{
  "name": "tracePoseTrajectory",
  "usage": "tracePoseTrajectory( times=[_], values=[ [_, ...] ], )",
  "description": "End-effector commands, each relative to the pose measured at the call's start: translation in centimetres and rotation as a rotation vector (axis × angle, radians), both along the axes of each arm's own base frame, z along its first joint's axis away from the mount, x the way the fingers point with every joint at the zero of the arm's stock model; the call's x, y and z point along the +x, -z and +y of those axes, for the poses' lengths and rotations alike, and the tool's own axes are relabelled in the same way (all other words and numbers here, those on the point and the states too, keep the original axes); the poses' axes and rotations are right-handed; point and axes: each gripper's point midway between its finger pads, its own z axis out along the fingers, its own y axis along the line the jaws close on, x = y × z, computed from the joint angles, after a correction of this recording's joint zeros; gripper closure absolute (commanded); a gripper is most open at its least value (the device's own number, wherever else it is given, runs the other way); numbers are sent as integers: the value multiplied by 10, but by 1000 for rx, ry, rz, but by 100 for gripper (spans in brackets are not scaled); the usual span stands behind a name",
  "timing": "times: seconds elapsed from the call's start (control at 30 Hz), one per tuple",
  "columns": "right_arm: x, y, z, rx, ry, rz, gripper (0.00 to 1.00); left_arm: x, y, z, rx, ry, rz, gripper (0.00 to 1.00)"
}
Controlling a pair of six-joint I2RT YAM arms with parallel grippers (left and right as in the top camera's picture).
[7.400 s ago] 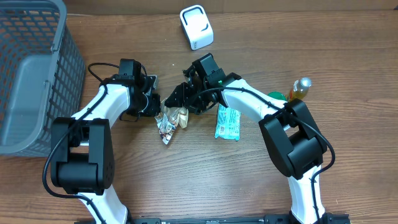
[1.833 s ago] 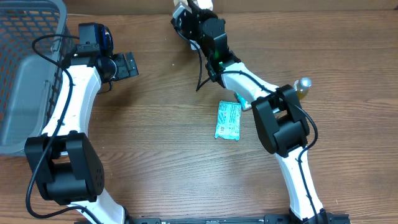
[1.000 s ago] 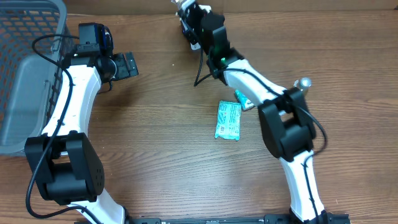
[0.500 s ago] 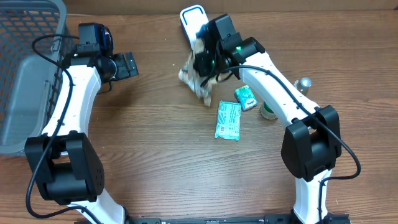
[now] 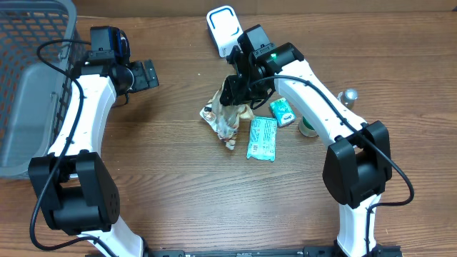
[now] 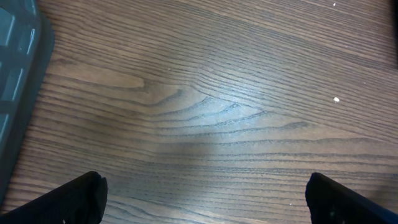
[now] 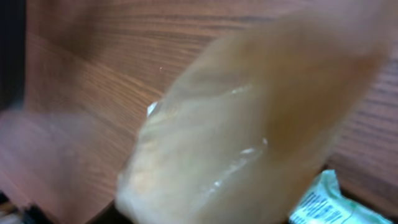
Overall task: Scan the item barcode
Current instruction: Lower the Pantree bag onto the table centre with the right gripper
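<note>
Looking down from overhead, the right gripper (image 5: pixel 239 91) is back from the white scanner (image 5: pixel 223 28) at twelve o'clock, and the crinkled snack bag (image 5: pixel 223 120) still hangs from it above mid-table, a teal packet (image 5: pixel 261 138) crowding its three o'clock, so the scan looks done. In the left wrist view, the left gripper (image 6: pixel 205 200) gapes wide and empty over the table (image 6: pixel 205 93). In the right wrist view the blurred bag fills the middle and right, and those fingers still pinch it.

The left arm extends far forward, the left gripper (image 5: pixel 146 73) turned toward the middle, jaws spread wide. The right arm arches forward and inward, the right gripper (image 5: pixel 236 91) angled down; its jaws still hold the bag.
</note>
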Motion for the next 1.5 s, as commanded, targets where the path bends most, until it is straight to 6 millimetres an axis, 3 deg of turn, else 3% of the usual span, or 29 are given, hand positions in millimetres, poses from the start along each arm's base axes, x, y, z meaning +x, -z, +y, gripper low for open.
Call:
tracePoseTrajectory(
  times=[0.0,0.1,0.27,0.57,0.8,1.47],
  values=[
    [-1,-3,3,11,-31,-16,28,2,-8,-2,5,-3,-19,0],
    [7,5,-10,-70,-2,-49,0,2,-8,-2,5,-3,-19,0],
    [24,20,-35,-216,55,-131,0,2,-8,-2,5,-3,-19,0],
    [48,37,-59,-337,135,-241,0,2,-8,-2,5,-3,-19,0],
    [61,31,-54,-307,152,-298,0,2,-8,-3,5,-2,-19,0],
    [61,31,-54,-307,151,-298,0,3,4,-12,3,18,6,0]
  ],
)
